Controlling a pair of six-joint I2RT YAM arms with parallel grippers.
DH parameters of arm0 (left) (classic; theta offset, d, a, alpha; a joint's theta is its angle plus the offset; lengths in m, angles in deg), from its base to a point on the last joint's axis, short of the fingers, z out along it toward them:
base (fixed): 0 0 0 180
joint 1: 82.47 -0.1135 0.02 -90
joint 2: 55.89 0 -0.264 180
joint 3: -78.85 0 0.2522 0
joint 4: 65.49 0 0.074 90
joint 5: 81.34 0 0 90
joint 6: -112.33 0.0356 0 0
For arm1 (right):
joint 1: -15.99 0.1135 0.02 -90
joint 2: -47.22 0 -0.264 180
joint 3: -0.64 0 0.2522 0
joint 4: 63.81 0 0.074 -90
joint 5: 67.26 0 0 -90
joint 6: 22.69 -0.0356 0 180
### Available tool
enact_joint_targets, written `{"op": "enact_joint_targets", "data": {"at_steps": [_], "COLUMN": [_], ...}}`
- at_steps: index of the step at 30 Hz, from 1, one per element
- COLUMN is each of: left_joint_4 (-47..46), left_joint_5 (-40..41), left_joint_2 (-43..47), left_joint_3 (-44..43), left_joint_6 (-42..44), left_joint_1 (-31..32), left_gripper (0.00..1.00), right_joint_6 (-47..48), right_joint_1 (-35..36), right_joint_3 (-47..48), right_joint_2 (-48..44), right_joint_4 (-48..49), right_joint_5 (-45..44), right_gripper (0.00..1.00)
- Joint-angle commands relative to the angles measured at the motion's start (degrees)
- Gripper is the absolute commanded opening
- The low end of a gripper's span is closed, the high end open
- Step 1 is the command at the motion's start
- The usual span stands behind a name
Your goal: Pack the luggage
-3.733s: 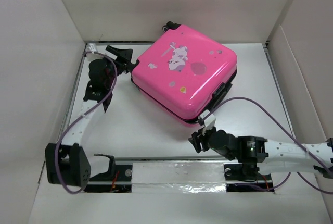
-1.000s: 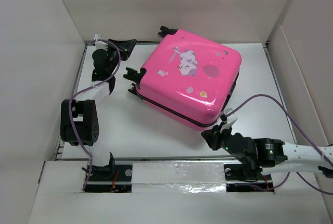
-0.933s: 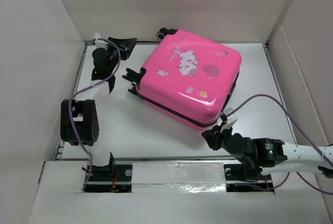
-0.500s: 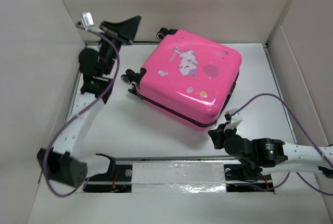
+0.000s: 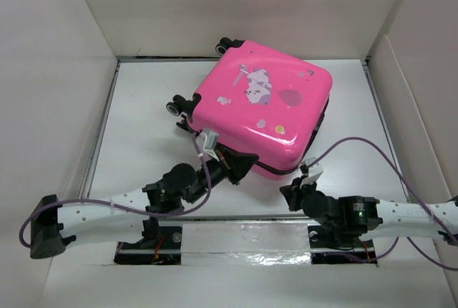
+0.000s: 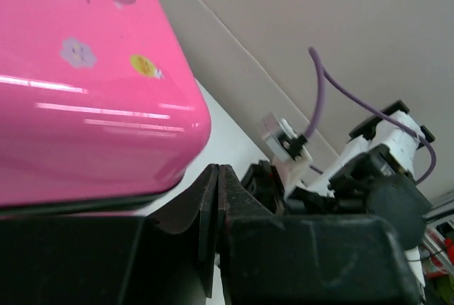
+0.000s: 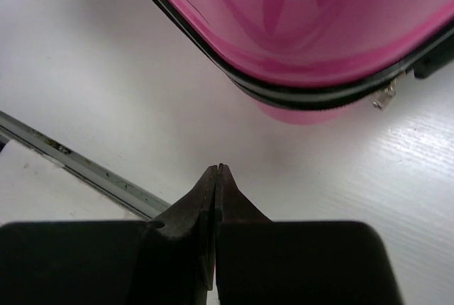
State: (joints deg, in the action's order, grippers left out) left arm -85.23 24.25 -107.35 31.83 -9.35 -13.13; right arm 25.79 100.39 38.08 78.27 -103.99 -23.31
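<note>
Top external view: the small hot-pink hard-shell suitcase (image 5: 265,107) with cartoon print lies flat and zipped shut on the white counter (image 5: 143,100), right of centre, its black wheels (image 5: 175,104) at the left and far corners. The left gripper (image 5: 249,159) is raised at the suitcase's near edge; whether it touches the shell I cannot tell. In the left wrist view its fingers are pressed together with nothing between them, beneath the shell's rounded corner (image 6: 92,106). The right gripper (image 5: 288,188) sits near the near right corner, also fully closed and empty, with bare counter between it and the shell (image 7: 312,28) and a small metal zipper pull (image 7: 384,96).
</note>
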Motion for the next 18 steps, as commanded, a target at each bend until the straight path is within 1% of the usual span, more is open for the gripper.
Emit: {"op": "enact_joint_targets", "data": {"at_steps": [1,3,4,6,7,8,10,11,12,14,17,18], "left_joint_4": [0.6,1.5,1.2,-2.4,-3.2,-4.5,-5.4,-5.7,-5.8,-6.6,-8.6,-9.0], "left_joint_5": [13.9,15.7,15.1,12.8,12.3,12.0,11.3,11.2,11.1,9.7,7.4,5.1], "left_joint_2": [3.9,3.0,2.4,-1.1,-4.5,-6.3,-9.6,-12.1,-12.8,-11.9,-8.7,-8.4], "left_joint_3": [4.3,7.3,10.3,12.7,13.5,13.4,11.8,11.1,10.6,10.6,13.9,14.7], "left_joint_6": [2.7,0.2,-2.6,-3.9,-4.3,-4.5,-3.6,-2.8,-2.4,-2.2,-2.1,-2.7], "left_joint_1": [6.0,7.7,7.7,7.7,7.7,7.7,7.7,7.2,6.7,4.3,0.5,-2.8], "left_gripper": [0.00,0.00,0.00,0.00,0.00,0.00,0.01,0.02,0.02,0.02,0.04,0.04], "right_joint_6": [-5.7,-5.9,-6.4,-6.8,-4.9,-3.1,1.6,9.6,12.3,15.7,15.9,16.4], "right_joint_1": [-0.7,-1.4,-2.5,-4.6,-7.9,-9.8,-14.0,-18.2,-20.0,-21.1,-20.3,-19.8], "right_joint_3": [-2.9,-3.0,-2.9,-2.2,-1.8,-1.2,-1.7,-2.7,-2.5,0.4,2.5,2.8], "right_joint_2": [-2.2,-1.8,-1.2,1.6,2.7,3.9,7.6,9.2,10.9,15.9,21.0,22.0], "right_joint_4": [6.1,6.5,5.8,4.7,5.0,5.8,13.7,24.3,28.3,30.9,31.5,34.1], "right_joint_5": [-0.4,0.2,0.0,-0.2,0.3,2.7,6.3,13.2,17.0,21.5,18.5,17.9], "right_gripper": [0.00,0.00,0.00,0.00,0.00,0.00,0.00,0.00,0.00,0.00,0.00,0.00]}}
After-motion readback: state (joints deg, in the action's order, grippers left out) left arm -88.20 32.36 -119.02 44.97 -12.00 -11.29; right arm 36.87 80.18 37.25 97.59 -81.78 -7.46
